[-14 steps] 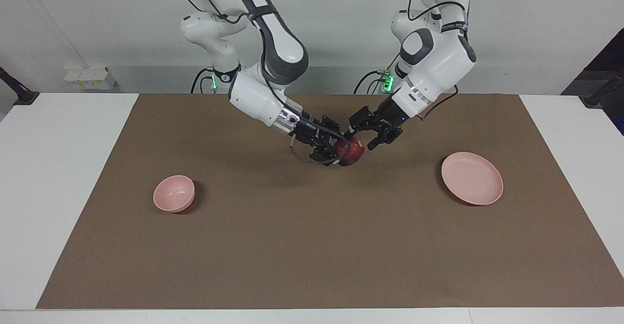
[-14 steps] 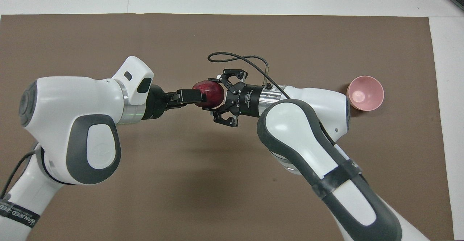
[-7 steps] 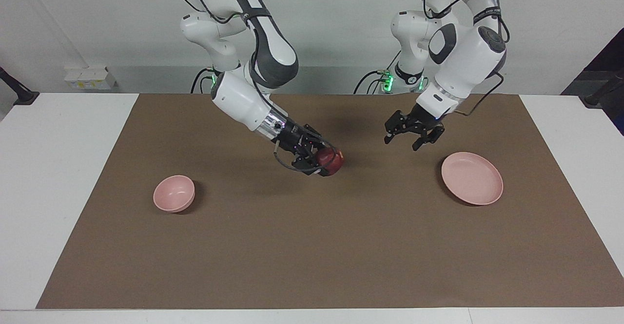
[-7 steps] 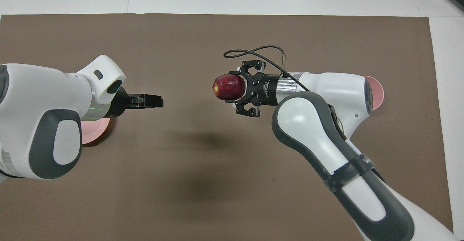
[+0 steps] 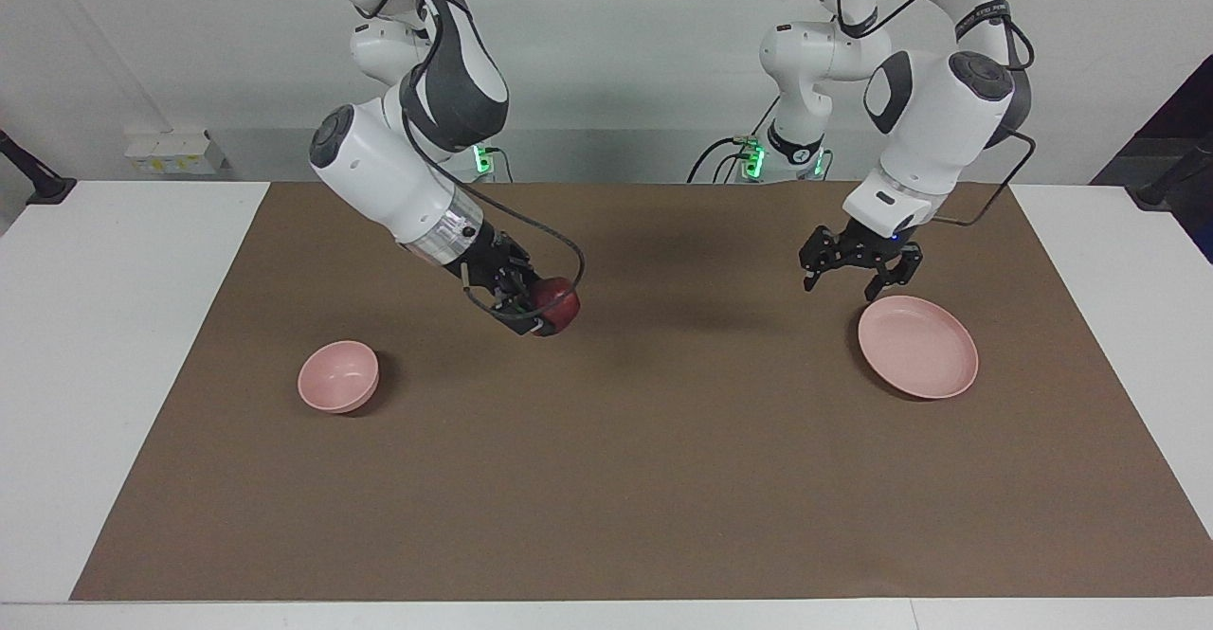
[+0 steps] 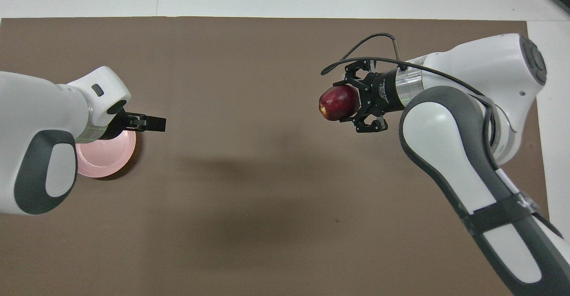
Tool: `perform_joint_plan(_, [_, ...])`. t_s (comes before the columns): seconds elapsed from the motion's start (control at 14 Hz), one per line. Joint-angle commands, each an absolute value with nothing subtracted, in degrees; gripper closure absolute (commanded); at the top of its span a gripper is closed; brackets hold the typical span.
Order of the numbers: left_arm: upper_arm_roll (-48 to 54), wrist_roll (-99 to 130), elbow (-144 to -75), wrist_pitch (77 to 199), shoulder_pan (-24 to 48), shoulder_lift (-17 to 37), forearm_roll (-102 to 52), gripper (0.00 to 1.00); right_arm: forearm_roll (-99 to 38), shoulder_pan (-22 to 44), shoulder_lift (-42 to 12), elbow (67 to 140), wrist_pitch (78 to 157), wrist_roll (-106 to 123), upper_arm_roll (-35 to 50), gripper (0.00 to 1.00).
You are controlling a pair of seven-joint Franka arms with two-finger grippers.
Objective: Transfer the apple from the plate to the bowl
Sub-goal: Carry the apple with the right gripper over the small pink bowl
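The dark red apple (image 5: 557, 304) is held in the air in my right gripper (image 5: 545, 314), which is shut on it over the brown mat, between the table's middle and the bowl. The small deep pink bowl (image 5: 338, 376) stands toward the right arm's end and holds nothing. The flat pink plate (image 5: 917, 346) lies toward the left arm's end and is bare. My left gripper (image 5: 840, 291) is open and holds nothing, hanging high above the plate's rim nearest the robots. In the overhead view the apple (image 6: 337, 103) shows in the right gripper (image 6: 346, 101), the left gripper (image 6: 156, 123) is beside the plate (image 6: 111, 156), and the bowl is hidden under the right arm.
A brown mat (image 5: 625, 478) covers most of the white table (image 5: 114, 327). Nothing else stands on it.
My right gripper has carried the apple away from the middle toward the bowl's end. My left gripper has drawn back from the apple to the plate.
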State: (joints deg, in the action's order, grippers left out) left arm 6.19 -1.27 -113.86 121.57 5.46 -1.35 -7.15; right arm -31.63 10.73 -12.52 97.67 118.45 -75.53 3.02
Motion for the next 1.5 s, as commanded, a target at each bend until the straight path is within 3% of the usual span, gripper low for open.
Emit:
perform_joint_plan(0.0, [6.5,-2.1,-110.1,118.0,3.3,-1.1,-4.4,0.00,-23.8,10.2,-12.5,94.4,115.1,-72.4,3.3,1.00])
perform_joint_plan(0.79, [-0.9,-8.9,-83.3,87.3,2.1,1.0,-1.5,0.00,-3.1,5.8,-10.5,94.7,110.7,-43.2,3.3,1.00])
perform_joint_plan(1.21, [-1.8,-9.8,-82.4,82.3,4.0,0.4,-1.1,0.00,-0.1,-2.4,-10.5,95.7,111.4,-19.5,3.3,1.00])
perform_joint_plan(1.43, [-1.6,-9.8,-83.1,82.5,4.0,-0.7,-0.9,0.00,4.1,-5.8,-10.5,98.2,117.4,-8.8,3.3,1.00])
